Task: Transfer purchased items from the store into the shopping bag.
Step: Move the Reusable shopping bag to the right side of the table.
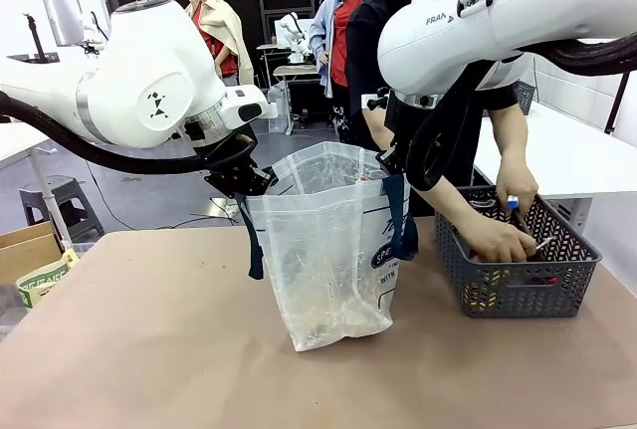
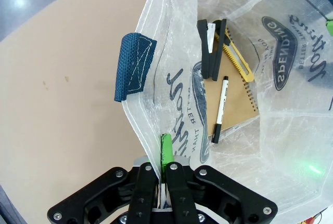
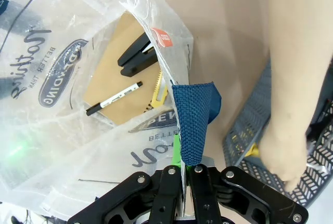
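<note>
Left hand point(image 2: 163, 154) and right hand point(image 3: 183, 162) pinch opposite rims of the shopping bag point(image 1: 318, 250).

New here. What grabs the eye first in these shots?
The clear shopping bag stands mid-table, its rim pinched on opposite sides by the left claw and the right claw, which hold its mouth open. On its bottom lie a brown notebook, a black pen and a black stapler. To the right, the person's hand reaches into the grey basket.
</note>
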Robot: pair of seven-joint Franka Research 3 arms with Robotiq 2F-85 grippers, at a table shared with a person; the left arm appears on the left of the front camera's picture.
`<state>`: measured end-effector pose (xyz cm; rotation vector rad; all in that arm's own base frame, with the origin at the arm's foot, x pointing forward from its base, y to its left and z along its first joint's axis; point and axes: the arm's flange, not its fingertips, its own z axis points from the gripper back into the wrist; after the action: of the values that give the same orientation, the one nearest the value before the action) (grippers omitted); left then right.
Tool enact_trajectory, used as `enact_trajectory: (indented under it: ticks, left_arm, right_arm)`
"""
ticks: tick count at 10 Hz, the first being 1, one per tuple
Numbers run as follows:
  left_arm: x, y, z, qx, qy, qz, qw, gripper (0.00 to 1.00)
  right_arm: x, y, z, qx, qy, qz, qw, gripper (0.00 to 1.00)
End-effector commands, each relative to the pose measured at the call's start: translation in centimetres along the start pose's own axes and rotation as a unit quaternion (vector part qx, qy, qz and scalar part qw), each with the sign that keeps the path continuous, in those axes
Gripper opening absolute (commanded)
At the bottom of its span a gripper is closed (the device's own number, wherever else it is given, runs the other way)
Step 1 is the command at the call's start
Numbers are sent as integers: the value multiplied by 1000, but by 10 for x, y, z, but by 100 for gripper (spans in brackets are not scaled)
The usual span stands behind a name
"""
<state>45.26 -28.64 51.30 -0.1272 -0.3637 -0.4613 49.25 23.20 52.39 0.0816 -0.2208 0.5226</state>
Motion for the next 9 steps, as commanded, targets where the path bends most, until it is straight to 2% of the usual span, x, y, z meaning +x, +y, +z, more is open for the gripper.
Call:
enact_trajectory:
  ticks: [1, 9]
  left_arm:
    - [0, 1, 0, 0, 0, 0, 1000, 0]
    - [0, 1, 0, 0, 0, 0, 1000, 0]
  right_arm:
    - [0, 0, 0, 0, 0, 0, 1000, 0]
    - [0, 0, 0, 0, 0, 0, 1000, 0]
